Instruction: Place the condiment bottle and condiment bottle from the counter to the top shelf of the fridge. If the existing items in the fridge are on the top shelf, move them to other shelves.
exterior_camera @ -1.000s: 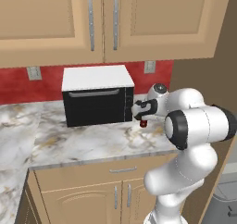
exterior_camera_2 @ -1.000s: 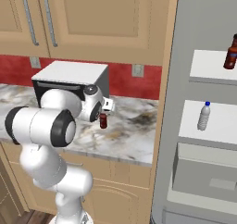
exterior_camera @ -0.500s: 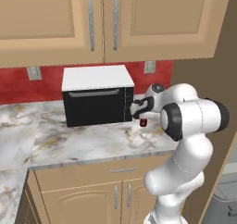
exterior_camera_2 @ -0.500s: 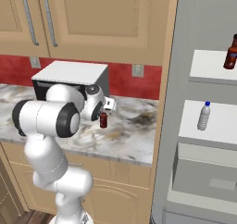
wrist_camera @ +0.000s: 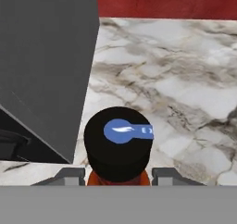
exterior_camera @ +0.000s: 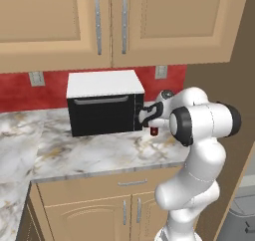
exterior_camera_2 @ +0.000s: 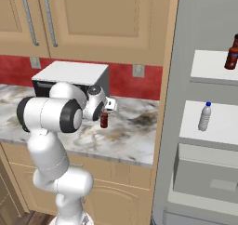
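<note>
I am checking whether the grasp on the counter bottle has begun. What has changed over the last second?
The arm's elbow has swung a little forward. The gripper has stayed over the condiment bottle on the counter, and its fingers now flank the bottle just below the black cap; contact cannot be confirmed. That bottle, the bottle on the top shelf, the water bottle and the microwave have not moved.

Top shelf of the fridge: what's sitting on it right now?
One dark condiment bottle stands on the top shelf, at the picture's right edge. The frame cuts off the shelf's right part, so anything there cannot be seen. The water bottle stands one shelf lower.
</note>
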Robot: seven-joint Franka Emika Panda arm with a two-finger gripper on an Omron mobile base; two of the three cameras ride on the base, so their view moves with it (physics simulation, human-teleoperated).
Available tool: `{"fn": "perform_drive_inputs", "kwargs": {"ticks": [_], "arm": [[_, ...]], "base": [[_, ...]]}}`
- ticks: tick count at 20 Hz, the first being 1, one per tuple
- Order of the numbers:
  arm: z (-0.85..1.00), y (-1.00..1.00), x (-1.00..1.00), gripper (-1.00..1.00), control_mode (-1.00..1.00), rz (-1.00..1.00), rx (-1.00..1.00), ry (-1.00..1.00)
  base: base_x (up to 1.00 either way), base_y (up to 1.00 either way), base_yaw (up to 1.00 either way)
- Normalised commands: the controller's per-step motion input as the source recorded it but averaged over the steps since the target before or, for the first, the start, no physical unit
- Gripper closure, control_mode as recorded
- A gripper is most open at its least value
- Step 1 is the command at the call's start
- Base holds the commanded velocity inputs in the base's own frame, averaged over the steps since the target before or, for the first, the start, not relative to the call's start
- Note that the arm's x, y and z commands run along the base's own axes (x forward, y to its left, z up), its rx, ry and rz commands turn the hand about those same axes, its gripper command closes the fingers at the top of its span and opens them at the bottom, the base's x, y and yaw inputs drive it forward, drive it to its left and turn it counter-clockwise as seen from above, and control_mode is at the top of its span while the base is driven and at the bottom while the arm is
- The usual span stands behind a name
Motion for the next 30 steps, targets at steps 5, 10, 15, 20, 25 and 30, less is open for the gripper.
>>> {"fn": "perform_drive_inputs", "kwargs": {"ticks": [5, 10, 15, 20, 25, 30], "arm": [[0.04, 0.0, -0.24, 1.0, -1.0, 0.0, 0.0, 0.0], [0.7, 0.0, -1.0, 1.0, -1.0, 0.0, 0.0, 0.0], [1.0, 0.06, -1.0, 1.0, -1.0, 0.01, 0.0, 0.0], [1.0, 0.2, -1.0, 1.0, -1.0, 0.05, 0.0, 0.0], [0.98, 0.14, -1.0, 1.0, -1.0, 0.05, 0.0, -0.02], [0.71, 0.0, -1.0, 1.0, -1.0, 0.03, 0.0, -0.04]], "base": [[0.0, 0.0, 0.0], [0.0, 0.0, 0.0], [0.0, 0.0, 0.0], [0.0, 0.0, 0.0], [0.0, 0.0, 0.0], [0.0, 0.0, 0.0]]}}
